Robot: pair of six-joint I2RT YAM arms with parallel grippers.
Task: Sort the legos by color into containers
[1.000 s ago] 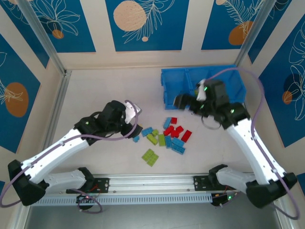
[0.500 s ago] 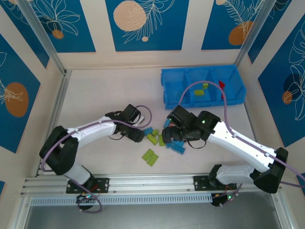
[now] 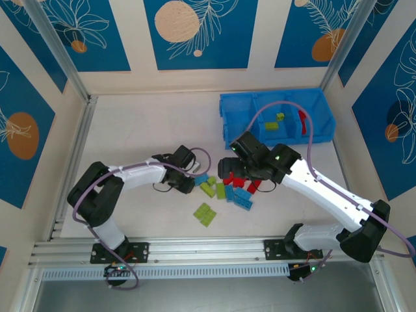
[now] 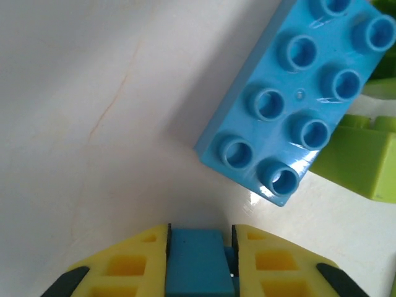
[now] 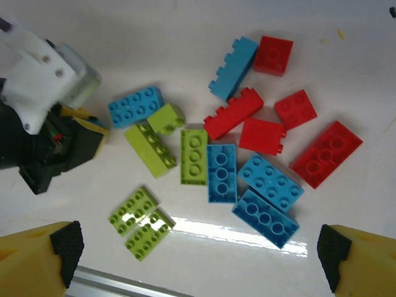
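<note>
Reaching low across the table (image 3: 143,130), your left gripper (image 3: 186,182) pinches a blue brick (image 4: 195,266), clear in its wrist view; your right gripper (image 5: 199,253) hangs spread above the legos (image 5: 232,114), the containers (image 3: 239,116) behind.

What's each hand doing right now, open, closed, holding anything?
Left hand: closed on a small blue lego.
Right hand: open, holding nothing.

left pincer (image 4: 201,234): clamped on small blue lego (image 4: 197,267) | eight-stud blue lego (image 4: 297,105): ahead, flat on bench (image 4: 80,124) | lime lego (image 4: 362,167): just beside it
</note>
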